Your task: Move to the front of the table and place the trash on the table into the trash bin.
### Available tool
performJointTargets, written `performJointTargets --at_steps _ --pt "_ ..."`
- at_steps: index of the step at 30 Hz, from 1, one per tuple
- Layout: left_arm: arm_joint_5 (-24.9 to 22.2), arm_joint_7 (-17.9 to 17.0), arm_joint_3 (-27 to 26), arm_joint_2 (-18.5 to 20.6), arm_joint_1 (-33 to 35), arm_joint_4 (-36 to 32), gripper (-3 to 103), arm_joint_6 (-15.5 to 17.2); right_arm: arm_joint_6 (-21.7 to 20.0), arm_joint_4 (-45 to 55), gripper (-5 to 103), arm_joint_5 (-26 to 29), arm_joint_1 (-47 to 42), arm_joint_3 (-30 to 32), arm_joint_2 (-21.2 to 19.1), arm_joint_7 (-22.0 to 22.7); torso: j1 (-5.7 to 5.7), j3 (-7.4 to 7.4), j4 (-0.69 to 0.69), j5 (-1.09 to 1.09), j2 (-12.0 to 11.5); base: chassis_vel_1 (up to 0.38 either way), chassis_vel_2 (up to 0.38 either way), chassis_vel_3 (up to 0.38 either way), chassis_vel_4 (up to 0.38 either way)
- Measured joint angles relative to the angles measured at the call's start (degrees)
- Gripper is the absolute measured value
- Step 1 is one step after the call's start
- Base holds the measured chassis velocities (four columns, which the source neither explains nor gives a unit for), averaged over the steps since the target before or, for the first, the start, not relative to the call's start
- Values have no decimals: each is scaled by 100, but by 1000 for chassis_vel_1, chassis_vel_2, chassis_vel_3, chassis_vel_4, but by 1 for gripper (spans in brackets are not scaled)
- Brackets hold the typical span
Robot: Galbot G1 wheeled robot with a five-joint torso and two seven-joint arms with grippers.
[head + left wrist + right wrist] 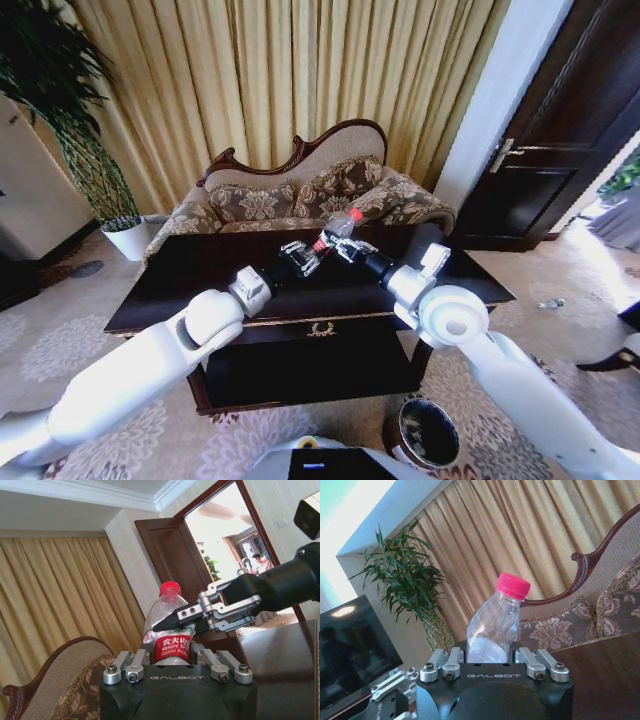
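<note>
Left gripper (302, 259) reaching in from the left over the table (200, 270), fingers apparently spread around the base of the bottle (340, 230) but can't tell for sure if clamped. Empty clear plastic, so probably light, crushable and a bit slick; best grabbed round the labelled middle. Right gripper (345, 247) angled in from the right, closing on its upper body, well above the trash bin (423, 432) down on the near floor.
</note>
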Motion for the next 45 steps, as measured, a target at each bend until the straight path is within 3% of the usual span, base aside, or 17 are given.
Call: performJointTargets --at_steps 2,3,5,7,12,14,16,18,20,29,32,35,36,39,41,42,45 --pt "-57 -26 4 -1 -12 -21 44 34 1 -2 35 -4 -32 12 -8 2 0 0 0 0 0 0 0 0 0" --pt "-106 -47 4 -2 -27 -39 55 66 0 4 32 -4 -57 23 -12 4 0 0 0 0 0 0 0 0 0" --pt "-119 -55 4 -2 -28 -46 55 80 -1 4 28 -5 -66 26 -13 8 0 0 0 0 0 0 0 0 0" --pt "-150 -88 -21 7 -26 -74 66 103 -11 7 24 -5 -88 33 -15 24 0 0 0 1 0 0 0 0 0" --pt "-258 -103 -94 50 32 -179 88 176 -11 13 23 -4 -98 56 -20 29 0 0 0 0 0 0 0 0 0" --pt "-305 -108 -136 66 54 -217 88 207 -11 11 23 -4 -98 62 -22 30 0 0 0 -1 0 0 0 0 0" --pt "-585 -124 -316 136 181 -396 99 381 -5 -12 23 -5 -98 71 -22 41 0 0 0 -1 0 0 0 0 0" --pt "-665 -133 -352 152 211 -439 99 428 -3 -18 23 -6 -98 73 -22 43 0 0 0 0 0 0 0 0 0" --pt "-1191 -173 -646 357 481 -769 100 765 20 -78 23 -12 -84 99 -22 54 0 0 0 0 0 0 0 0 0" --pt "-1531 -309 -1746 1041 1694 -1409 100 1222 83 -234 23 -42 -35 278 -16 86 0 0 2 0 1 0 0 0 0" --pt "-1594 -1041 -2294 1276 2259 -1593 100 1270 99 -371 23 -111 7 544 -78 128 -1 -1 2 -1 1 0 0 0 0" --pt "-1640 -1302 -2504 1257 2342 -1557 100 1283 171 -456 23 -283 -10 654 -117 139 -1 -1 2 0 1 0 0 0 0" --pt "-1744 -1515 -2703 1150 2309 -1436 100 1326 230 -541 23 -527 -105 838 -144 141 -1 -1 0 0 1 0 0 0 0" --pt "-1843 -1636 -2924 1028 2257 -1282 100 1362 235 -638 23 -844 -225 1068 -176 160 0 0 -2 0 1 0 0 0 0" --pt "-2037 -1721 -3339 854 2278 -1040 100 1430 291 -941 23 -1905 -469 1373 -289 25 -1 0 0 0 1 0 0 0 0" --pt "-2037 -1721 -3339 854 2278 -1040 100 1430 291 -941 23 -1905 -469 1373 -289 25 -1 0 0 0 1 0 0 0 0" --pt "-2206 -1812 -3757 705 2333 -626 100 1469 322 -1203 23 -2739 -672 1609 -411 -91 -1 0 -2 0 1 0 0 0 0"
